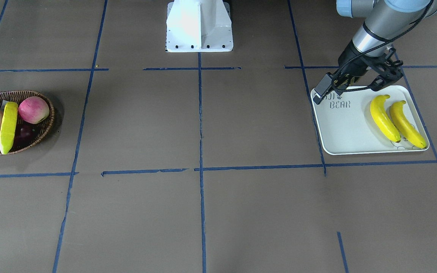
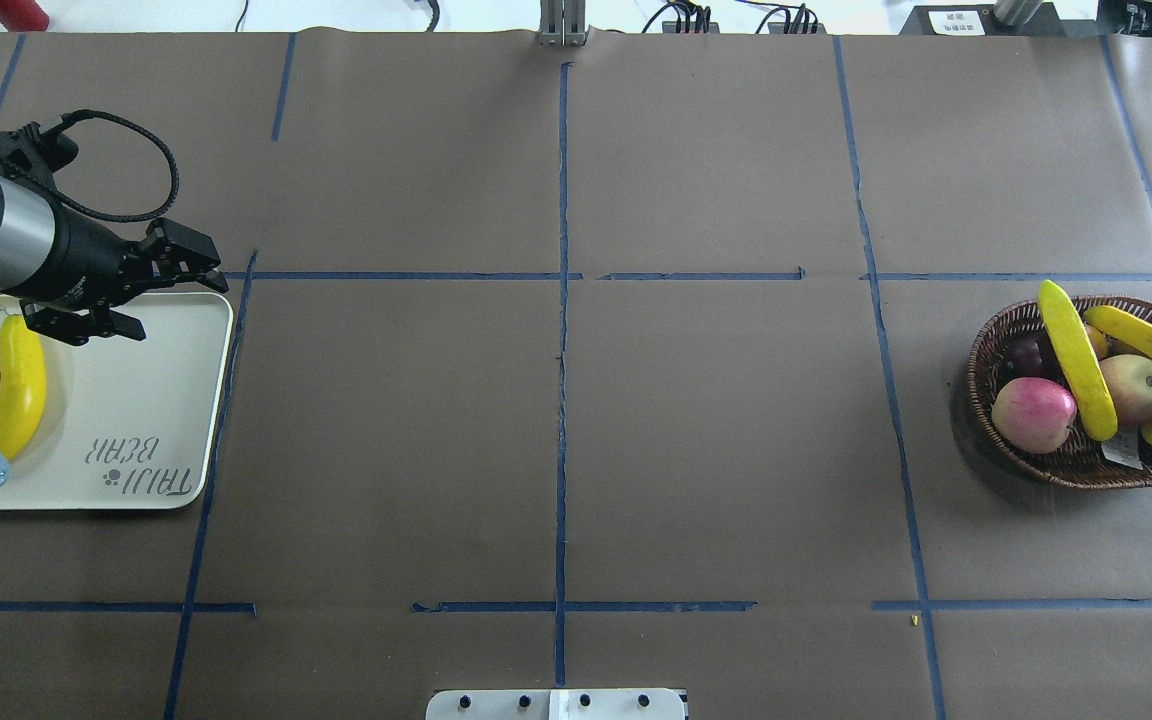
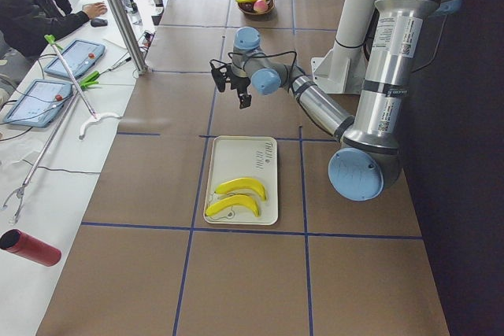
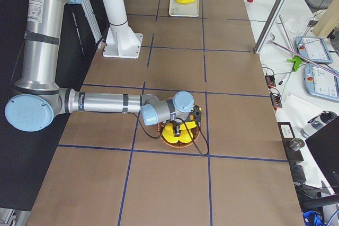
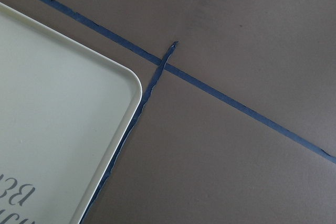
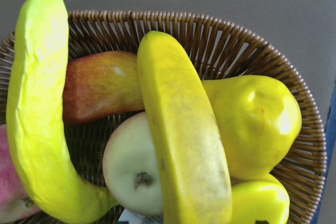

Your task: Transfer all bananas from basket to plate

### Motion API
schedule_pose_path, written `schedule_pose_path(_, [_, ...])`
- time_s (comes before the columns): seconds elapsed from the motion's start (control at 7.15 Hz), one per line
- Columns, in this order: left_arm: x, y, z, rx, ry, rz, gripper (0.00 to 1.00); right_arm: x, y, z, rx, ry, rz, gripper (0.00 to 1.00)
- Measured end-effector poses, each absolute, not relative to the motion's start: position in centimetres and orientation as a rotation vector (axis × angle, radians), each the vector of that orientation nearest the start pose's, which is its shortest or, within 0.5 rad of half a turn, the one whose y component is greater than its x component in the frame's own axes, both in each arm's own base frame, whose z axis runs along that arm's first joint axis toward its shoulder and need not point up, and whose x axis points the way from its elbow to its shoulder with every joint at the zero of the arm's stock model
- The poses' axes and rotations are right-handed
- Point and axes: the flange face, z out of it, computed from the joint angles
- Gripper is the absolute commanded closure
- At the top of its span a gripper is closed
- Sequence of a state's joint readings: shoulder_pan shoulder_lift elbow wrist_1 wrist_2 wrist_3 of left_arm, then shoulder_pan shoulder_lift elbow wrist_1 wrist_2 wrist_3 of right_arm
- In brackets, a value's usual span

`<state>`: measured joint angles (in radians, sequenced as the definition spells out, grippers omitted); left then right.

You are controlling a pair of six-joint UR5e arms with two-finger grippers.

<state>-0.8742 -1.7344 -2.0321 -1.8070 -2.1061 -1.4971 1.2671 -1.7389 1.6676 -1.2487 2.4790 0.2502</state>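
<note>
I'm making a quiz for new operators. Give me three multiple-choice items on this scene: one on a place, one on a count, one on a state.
1. Where is the left gripper? A at the table's middle; B above a corner of the plate; C beside the robot's base.
2. How many bananas lie on the plate? A one; B four; C two.
3. The basket is: A holding bananas; B empty; C overturned.
Key: B, the left wrist view looks down on the plate's rounded corner; C, two lie side by side; A, two bananas rest in it beside an apple.
</note>
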Motion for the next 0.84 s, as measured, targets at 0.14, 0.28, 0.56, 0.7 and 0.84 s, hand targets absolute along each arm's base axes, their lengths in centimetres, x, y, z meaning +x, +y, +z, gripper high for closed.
schedule_pose_path(0.14, [26.8,-44.9,33.2,-0.062,0.987,-0.504,0.00,-7.7,-42.8,64.5,-0.023,-0.933,-0.163,0.86])
schedule_pose_path(0.28, [26.8,-44.9,33.1,-0.061,0.989,-0.504,0.00,-7.7,-42.8,64.4,-0.020,-0.934,-0.165,0.94])
schedule_pose_path(0.56, [26.7,-44.8,33.1,-0.062,0.988,-0.504,0.00,-7.7,-43.0,63.7,0.016,-0.942,-0.180,0.99])
schedule_pose_path(0.7, [26.7,-44.8,33.2,-0.063,0.987,-0.505,0.01,-7.5,-42.9,62.9,0.061,-0.952,-0.197,0.99])
schedule_pose_path(0.84, [26.8,-44.9,33.4,-0.066,0.984,-0.505,0.01,-6.5,-42.5,62.2,0.123,-0.960,-0.206,0.99])
